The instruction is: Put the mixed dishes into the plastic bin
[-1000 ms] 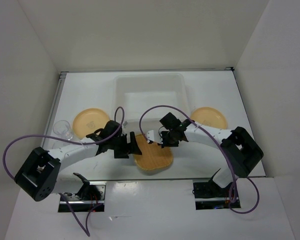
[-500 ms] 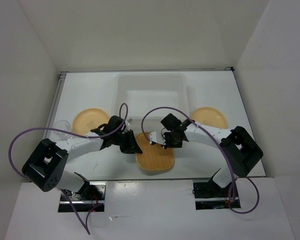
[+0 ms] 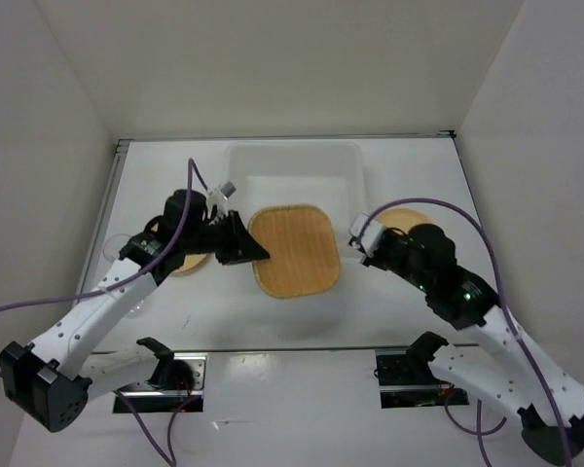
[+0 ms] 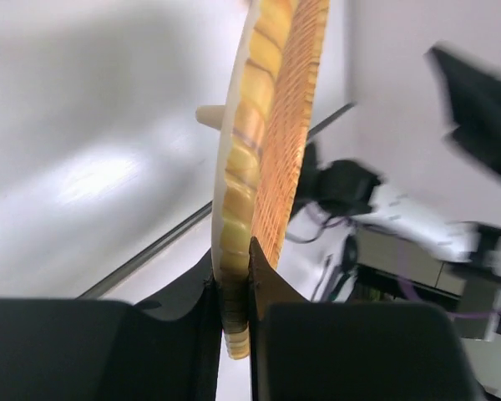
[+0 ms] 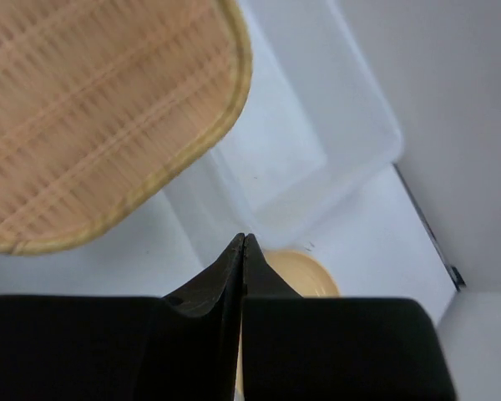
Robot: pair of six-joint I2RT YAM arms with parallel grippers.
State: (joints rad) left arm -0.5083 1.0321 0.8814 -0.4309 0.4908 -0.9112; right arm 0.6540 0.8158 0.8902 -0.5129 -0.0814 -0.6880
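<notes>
My left gripper (image 3: 256, 255) is shut on the left edge of the rounded-square woven tan plate (image 3: 294, 251), which hangs lifted over the front of the plastic bin (image 3: 292, 148). In the left wrist view the plate (image 4: 267, 167) stands edge-on, pinched between the fingers of the left gripper (image 4: 234, 276). My right gripper (image 3: 358, 236) is shut on nothing at the bin's right side. From the right wrist, the right gripper (image 5: 244, 238) shows its fingers pressed together above a round tan plate (image 5: 296, 271), with the square plate (image 5: 92, 109) and the bin (image 5: 317, 150) beyond.
A round tan plate (image 3: 180, 263) lies left of the bin, partly under my left arm. Another round plate (image 3: 409, 218) lies right of the bin, partly behind my right arm. A clear cup (image 3: 115, 245) stands near the table's left edge.
The left gripper closed on the square plate, then lifted it off the table and carried it back over the bin. The right arm drew away to the right, still shut.
</notes>
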